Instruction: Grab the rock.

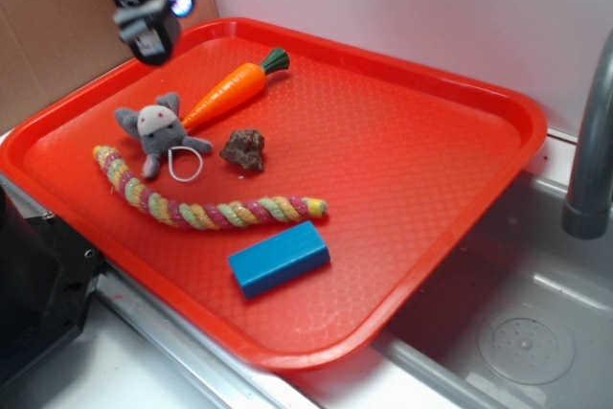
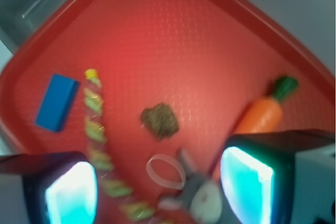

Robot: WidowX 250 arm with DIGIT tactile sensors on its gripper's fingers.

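Blue block (image 1: pixel 279 257) sits nearest on the red tray (image 1: pixel 431 189), behind it the rope toy (image 1: pixel 206 206), then the rock (image 1: pixel 244 149) in front of the carrot (image 1: pixel 230 89) and right of the grey plush mouse (image 1: pixel 158 131), while the gripper (image 1: pixel 144 11) hovers above, jaws apart.

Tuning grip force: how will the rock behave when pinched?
The rock looks rigid and jagged, so the pads will likely meet uneven faces and it may twist. Its lumpy shape probably won't roll. It seems dense for its size, and lies apart from the mouse.
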